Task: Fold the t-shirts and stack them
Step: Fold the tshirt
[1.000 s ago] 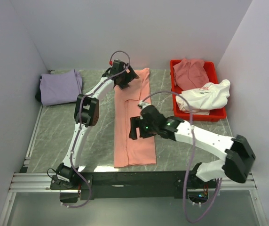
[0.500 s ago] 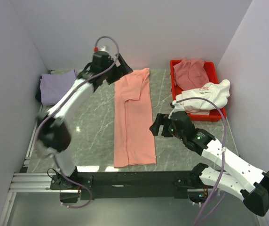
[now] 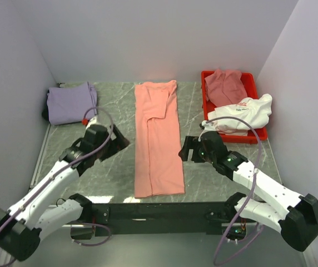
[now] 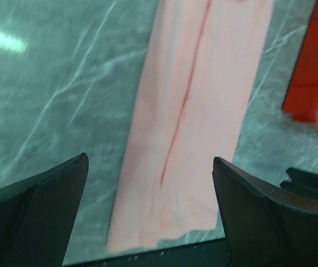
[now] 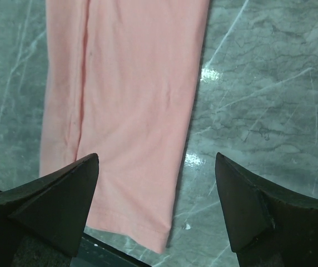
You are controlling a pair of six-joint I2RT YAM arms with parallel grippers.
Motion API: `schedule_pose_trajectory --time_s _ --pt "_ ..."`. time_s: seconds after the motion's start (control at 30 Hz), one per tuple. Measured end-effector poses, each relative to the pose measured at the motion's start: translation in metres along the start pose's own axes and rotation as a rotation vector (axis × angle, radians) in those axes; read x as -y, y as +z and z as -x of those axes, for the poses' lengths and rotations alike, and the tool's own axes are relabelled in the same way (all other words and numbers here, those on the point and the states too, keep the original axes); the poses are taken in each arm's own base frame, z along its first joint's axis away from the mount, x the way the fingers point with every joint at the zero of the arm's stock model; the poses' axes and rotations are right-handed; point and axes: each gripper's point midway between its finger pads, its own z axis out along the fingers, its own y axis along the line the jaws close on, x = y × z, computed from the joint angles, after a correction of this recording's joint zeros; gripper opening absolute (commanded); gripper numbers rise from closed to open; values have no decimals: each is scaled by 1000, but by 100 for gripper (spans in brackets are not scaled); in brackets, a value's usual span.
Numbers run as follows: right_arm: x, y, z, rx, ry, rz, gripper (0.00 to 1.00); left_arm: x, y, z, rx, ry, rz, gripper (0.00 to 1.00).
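The salmon-pink t-shirt point(image 3: 158, 139) lies flat on the green marble table point(image 3: 120, 108) as one long narrow strip, folded lengthwise. Its collar end is toward the far wall and its hem is near the black rail point(image 3: 159, 211) at the near edge. A crease runs down its length (it shows as a darker line in the left wrist view). The left gripper point(image 4: 150, 161) sits to the left of the strip, apart from the cloth. Its dark fingers point(image 4: 42, 206) are spread wide with nothing between them but the sight of the shirt below. The right gripper point(image 5: 156, 158) sits just beside the strip's right edge at about the same level. Its fingers point(image 5: 259, 206) are likewise spread wide and hold nothing. The lavender t-shirt point(image 3: 70, 103) lies folded in the far left corner, well apart from both arms. At the far right stands the red plastic bin point(image 3: 259, 136). The dusty rose t-shirt point(image 3: 225, 86) is bunched inside it at the back. The white t-shirt point(image 3: 242, 114), with small red print, is draped over the bin's right rim.
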Motion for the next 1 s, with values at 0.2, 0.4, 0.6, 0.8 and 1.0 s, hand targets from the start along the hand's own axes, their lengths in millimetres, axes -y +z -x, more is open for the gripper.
schedule_pose_trajectory --time_s 0.2,0.4,0.6,0.8,1.0 --pt "1 8 -12 -55 -21 15 91 -37 -14 -46 -101 -51 49 99" --pt "7 10 -33 -110 -21 21 91 -61 -15 -115 -311 -81 53 95" --pt "11 11 -45 -144 -15 25 90 -51 -26 -176 -524 -61 -5 86" --pt "15 12 -54 -163 -12 24 89 -53 -29 -210 -631 -13 34 61" --pt "17 12 -62 -183 -9 27 88 -70 -20 -222 -663 11 128 48"
